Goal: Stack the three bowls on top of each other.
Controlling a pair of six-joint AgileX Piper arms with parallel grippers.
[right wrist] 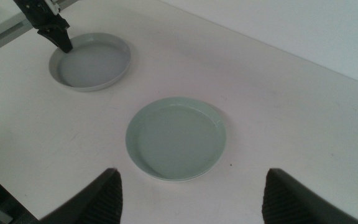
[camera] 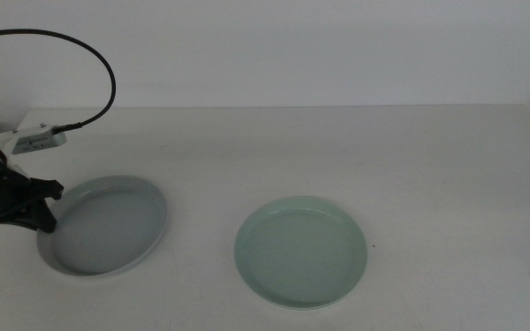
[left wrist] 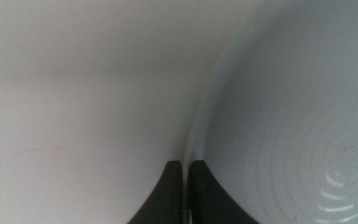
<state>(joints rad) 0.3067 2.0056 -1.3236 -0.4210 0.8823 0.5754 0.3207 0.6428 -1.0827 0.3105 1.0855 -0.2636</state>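
Observation:
A pale grey-blue bowl [camera: 109,223] lies at the table's left. My left gripper [camera: 42,219] is at its left rim. In the left wrist view its jaws [left wrist: 185,167] are shut on the rim of this bowl [left wrist: 291,124], one jaw inside and one outside. A pale mint green bowl [camera: 302,253] lies at the middle front, apart from the grey-blue one. My right gripper [right wrist: 191,199] is open and empty, held above the table short of the green bowl [right wrist: 176,140]; it is out of the middle view. The white bowl is not in view.
The white table [camera: 357,156] stretches back to a pale wall. A black cable [camera: 99,55] arcs over the left arm. The right wrist view shows the left gripper [right wrist: 58,38] at the grey-blue bowl [right wrist: 92,62] and the table's left edge at the upper left.

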